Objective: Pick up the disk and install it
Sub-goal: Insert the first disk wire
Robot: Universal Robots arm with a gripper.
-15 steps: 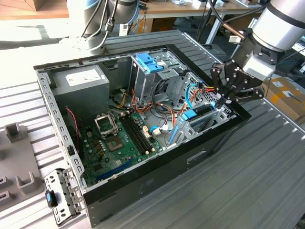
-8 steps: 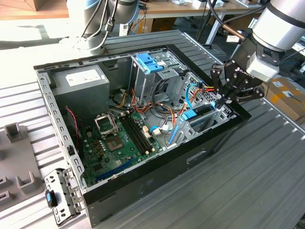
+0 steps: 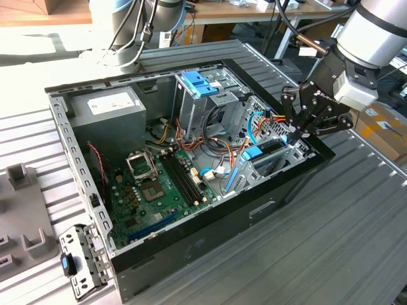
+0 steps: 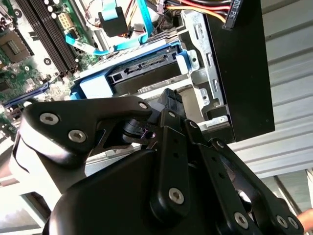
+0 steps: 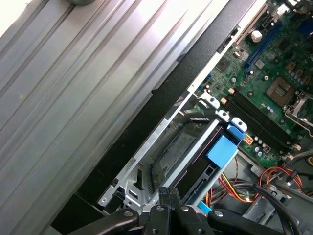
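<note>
The claw point(image 3: 297, 135) is down at the computer case's point(image 3: 222, 216) corner, pinched together on nothing, right at the disk point(image 4: 146, 73), which sits slotted in the metal bay point(image 4: 205, 85) beside the motherboard point(image 3: 159, 190).

The disk point(image 4: 142, 68) sits inside the low metal drive cage point(image 3: 289, 159) at the corner of the open computer case point(image 3: 210, 229) on the exterior view's right. Blue plastic rails point(image 4: 95, 84) run along its edges. The end with its dark connector strip is exposed and faces inward toward the loose cables, level with the cage's opening.
</note>
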